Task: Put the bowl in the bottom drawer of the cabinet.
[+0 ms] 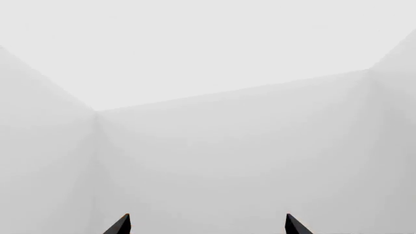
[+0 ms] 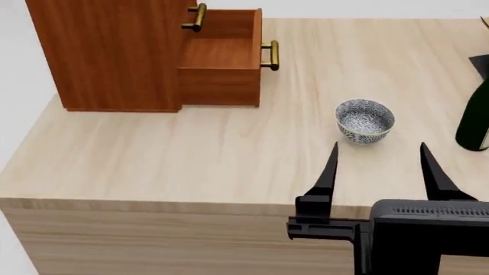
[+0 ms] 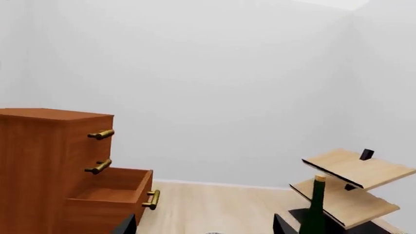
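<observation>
Since the drawer already stands pulled out, the scene reads as set up for a pick and a drop.

Drawer: the bottom drawer (image 2: 221, 57) of the cabinet (image 2: 114, 54) sticks out over the table (image 2: 153, 154), its box bare and open from above, ready to take something lowered in.

Bowl: the bowl (image 2: 365, 120) sits upright on the table, well apart from the drawer and near the bottle (image 2: 475, 123).

Right gripper: the right gripper (image 2: 378, 166) is held high above the table's near side, fingers spread wide and holding nothing, both pointing toward the bowl. The bowl lies well below and far ahead of the tips and roughly centred between them, so I judge a straight reach forward would pass above it.

Left gripper: the left gripper (image 1: 208, 226) shows only two dark tips against blank wall; they look apart, though so little shows that I would not swear to more.

Rack: a pale rack (image 3: 351, 185) stands behind the bottle, clear of the path to the drawer.
</observation>
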Robot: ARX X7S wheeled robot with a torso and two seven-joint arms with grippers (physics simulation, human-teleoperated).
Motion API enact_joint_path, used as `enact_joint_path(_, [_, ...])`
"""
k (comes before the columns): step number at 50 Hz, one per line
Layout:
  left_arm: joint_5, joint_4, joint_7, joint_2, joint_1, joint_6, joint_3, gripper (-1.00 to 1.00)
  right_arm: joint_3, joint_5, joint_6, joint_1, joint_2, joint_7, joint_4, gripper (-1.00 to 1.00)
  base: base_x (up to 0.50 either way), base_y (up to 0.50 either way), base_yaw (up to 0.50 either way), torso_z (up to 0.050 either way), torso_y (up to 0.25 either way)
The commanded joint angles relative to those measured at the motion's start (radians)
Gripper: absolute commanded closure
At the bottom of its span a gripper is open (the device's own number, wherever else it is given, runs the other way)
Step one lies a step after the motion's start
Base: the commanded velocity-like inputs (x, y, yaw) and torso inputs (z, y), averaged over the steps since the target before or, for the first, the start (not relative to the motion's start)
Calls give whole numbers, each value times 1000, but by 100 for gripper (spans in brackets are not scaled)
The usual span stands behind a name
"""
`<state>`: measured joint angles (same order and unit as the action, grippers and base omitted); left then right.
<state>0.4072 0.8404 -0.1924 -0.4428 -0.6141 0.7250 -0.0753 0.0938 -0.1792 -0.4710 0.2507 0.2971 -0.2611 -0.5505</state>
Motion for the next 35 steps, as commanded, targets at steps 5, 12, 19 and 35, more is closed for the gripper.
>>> enact_joint_path(5, [-1,-8,-3,-2,0,-9,10,-100,-29,-25,31,-16,-2,-8,6,-100,0,50,0,0,0])
enact_joint_path(12, [-7,-15,-4,-4,1,-18,18,-100,-26,-33,10,-11,1,-9,0,-100,0,0,0,0,0])
enact_joint_path(19, [-4,-17,-5,-4,-6,-21,17,-100,-18,-32,5,-13,6,-10,-1,-100,100,0,0,0,0])
enact_joint_path(35, [3,-12,-10,-9,-11,-23,16,-100,-14,-38,-4,-8,12,-16,-7,-100,304,0,0,0,0])
